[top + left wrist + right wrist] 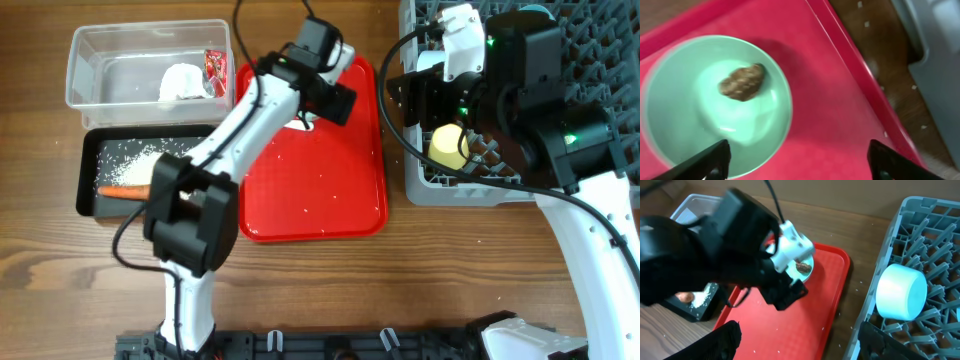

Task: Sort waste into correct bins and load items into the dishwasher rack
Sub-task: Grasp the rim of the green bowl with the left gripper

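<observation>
Mint-green bowl [685, 100] sits on the red tray [830, 100] right under the left claw [798, 152], a bit ahead of it and shifted toward its left finger. The small brown lump [742, 82] is lying inside the bowl, ahead of the claw. This claw is spread wide, both fingers [710, 162] poking in from the bottom corners of the wrist view, and it has hold of nothing.

The right claw [799, 332] is the same story: spread wide, nothing between the tips, just red tray showing through the gap. Off to its right the pale-blue bowl [901, 291] sits among the pegs of the grey rack [940, 240], and it looks tipped with its base showing. From overhead, the yellow cup [449, 146] is in the rack just beside this claw, on the side nearer the robot's base. I can't tell if anything touches it.

Well off to the left of the left claw, past the tray's edge, is the clear tub [90, 60] with the crumpled napkin [182, 82] and the red wrapper [214, 66] in it. Just next to that, nearer the base, the black tray [88, 165] holds the rice [135, 157] and the carrot [122, 191].
</observation>
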Robot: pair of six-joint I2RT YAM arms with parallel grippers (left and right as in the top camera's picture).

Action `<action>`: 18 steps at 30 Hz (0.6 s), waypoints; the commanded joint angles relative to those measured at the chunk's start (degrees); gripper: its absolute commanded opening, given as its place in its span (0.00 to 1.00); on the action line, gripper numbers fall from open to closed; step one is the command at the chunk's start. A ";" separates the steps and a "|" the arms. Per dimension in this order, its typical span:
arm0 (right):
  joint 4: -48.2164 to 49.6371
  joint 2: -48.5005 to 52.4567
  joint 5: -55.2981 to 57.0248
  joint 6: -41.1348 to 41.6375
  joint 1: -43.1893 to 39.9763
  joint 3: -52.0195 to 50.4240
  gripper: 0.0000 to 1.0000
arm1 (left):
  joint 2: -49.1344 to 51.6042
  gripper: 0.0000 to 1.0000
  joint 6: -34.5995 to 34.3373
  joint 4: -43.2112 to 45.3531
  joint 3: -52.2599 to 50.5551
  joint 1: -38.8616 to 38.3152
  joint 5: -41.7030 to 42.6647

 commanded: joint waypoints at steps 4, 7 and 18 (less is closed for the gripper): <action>-0.35 0.57 -1.18 0.44 0.20 0.28 0.79 | 5.79 0.77 6.34 3.02 -0.24 -2.36 -5.09; -0.52 0.55 -1.18 0.44 0.20 0.28 0.79 | 7.32 0.71 6.34 5.20 -0.24 -2.14 -6.67; -1.33 0.55 -1.18 0.04 0.20 0.28 0.79 | 8.22 0.04 6.27 7.17 -0.22 -1.99 -6.84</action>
